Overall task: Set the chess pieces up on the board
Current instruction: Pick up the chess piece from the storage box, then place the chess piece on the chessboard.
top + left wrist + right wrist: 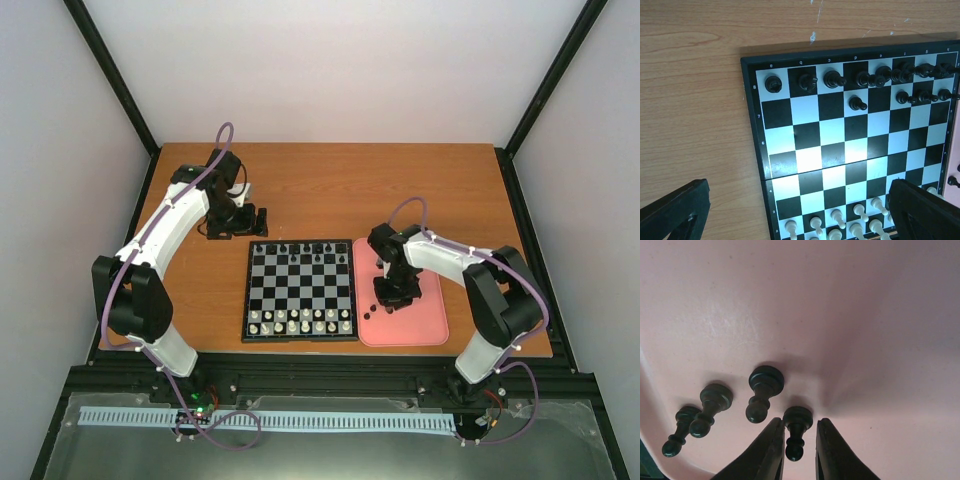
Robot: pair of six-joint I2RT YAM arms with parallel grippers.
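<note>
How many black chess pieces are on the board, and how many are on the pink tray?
On the board, black pieces: 12
On the pink tray, black pieces: 4
Total: 16

The board lies on the wooden tabletop and fills the right of the view. Along the board's far row stand black pieces, one to a square at the left end and crowded together toward the right end. In the next row a black pawn stands near the middle and three more toward the right end. White pieces line the board's near edge. The left hand hangs near the board's far left corner with its dark fingers spread wide. Just past the board's right edge shows a sliver of pink tray.
</note>
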